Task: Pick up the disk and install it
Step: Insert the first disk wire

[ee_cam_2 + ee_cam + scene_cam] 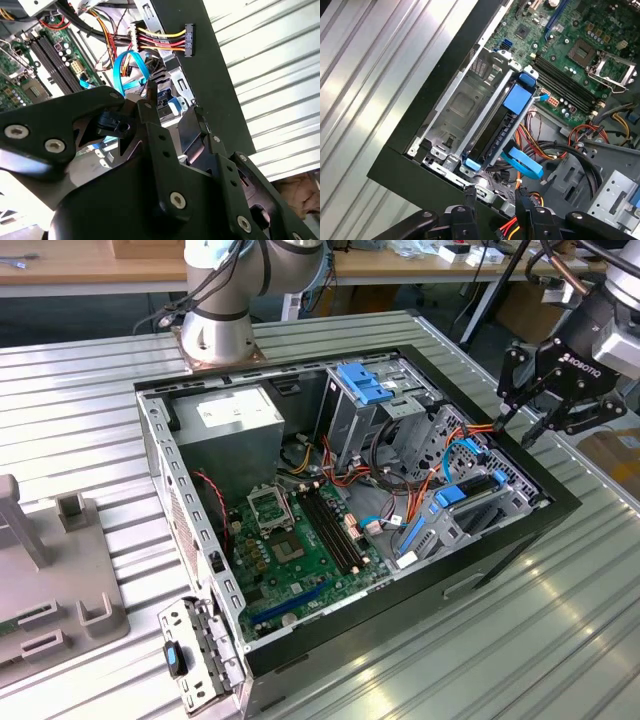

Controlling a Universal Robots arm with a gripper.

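Zero load in jaws; found them parted, over case point(350, 632) rim. Spotted disk point(495, 132) on edge inside case corner. Judged dense, rigid, shock-sensitive; reckoned blue rails point(519, 96) best hold.

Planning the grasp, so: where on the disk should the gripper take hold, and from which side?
Probably its narrow upward-facing edge, between the blue end tabs, coming from above the open case: the disk stands on edge in its bay, so only that edge is exposed.
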